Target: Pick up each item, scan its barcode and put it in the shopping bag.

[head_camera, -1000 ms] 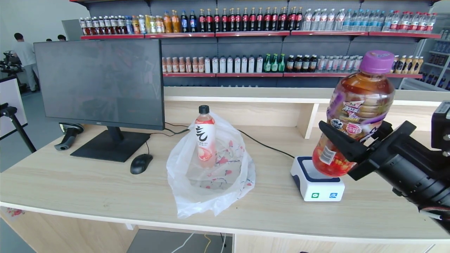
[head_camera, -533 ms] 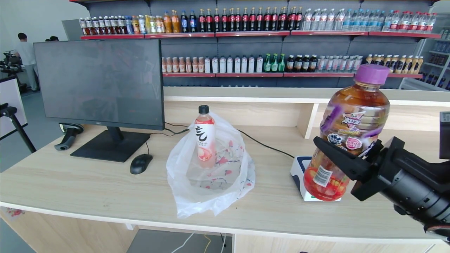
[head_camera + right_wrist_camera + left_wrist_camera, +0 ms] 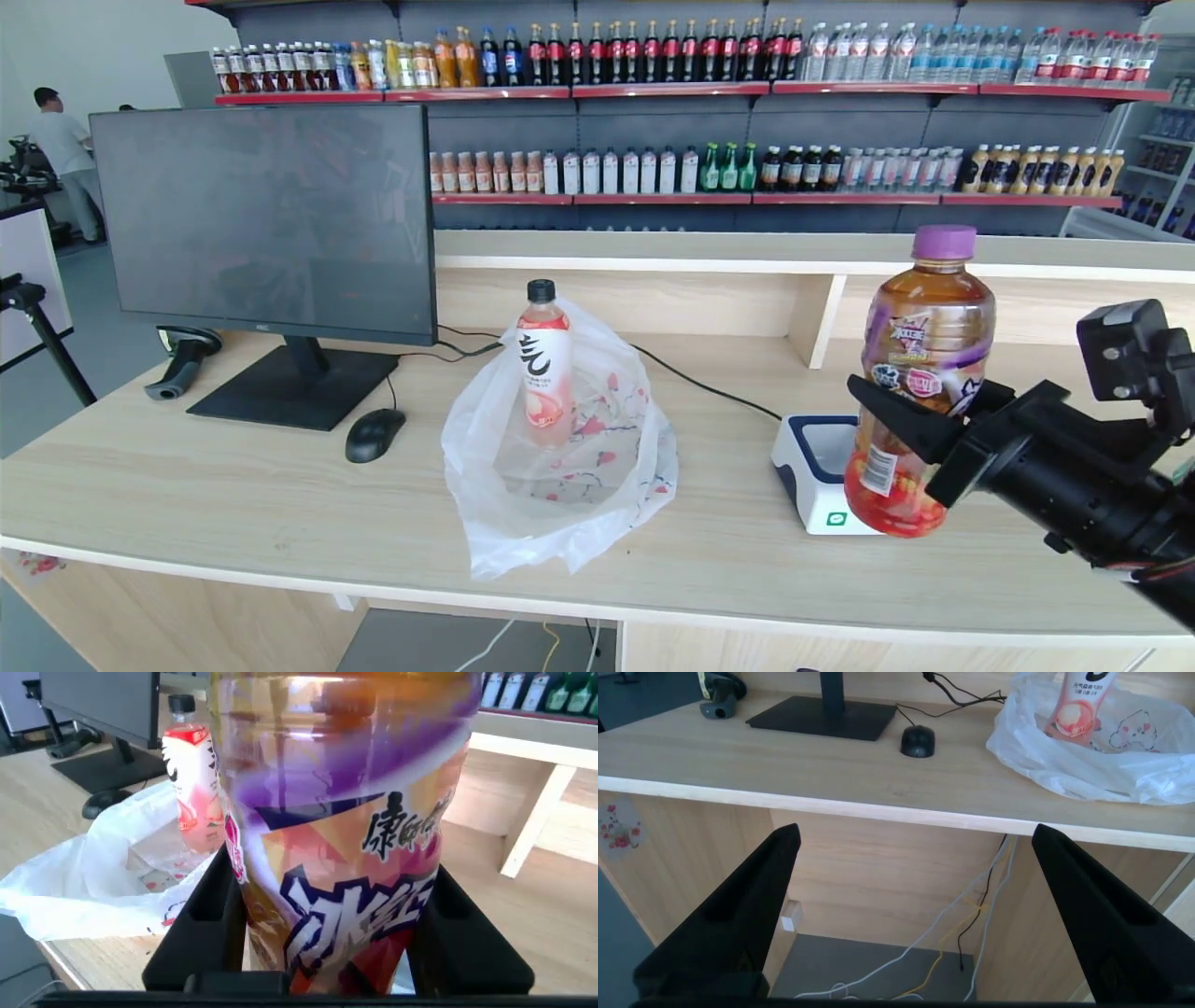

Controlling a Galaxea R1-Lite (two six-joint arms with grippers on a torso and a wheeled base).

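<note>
1. The long light-wood table (image 3: 233, 504) carries everything at one working height, so each item needs only a short carry between stations.
2. The dark flat monitor (image 3: 266, 219) stands at the table's back left corner, away from the bagging route.
3. The translucent white plastic shopping bag with pink print (image 3: 523, 523) sits mid-table toward the front edge. Its mouth gapes upward, probably so that bottles can be dropped straight in.
4. The amber tea bottle with a purple cap (image 3: 929, 317) is clamped low on its body by the right gripper (image 3: 915, 406). It is held nearly upright just above the table's front right part. The low grasp leaves the barcode patch near its base uncovered.
5. The white-and-blue box scanner (image 3: 812, 467) rests near the front edge, right of the bag. The tea bottle's base hangs at its right side, seemingly for scanning, though the code looks turned sideways rather than down.
6. The left gripper (image 3: 913, 840) hangs released, fingers spread, below the front edge, likely parked.
7. The slim pink bottle with a black cap (image 3: 544, 373) stands upright inside the bag, apparently already bagged.
</note>
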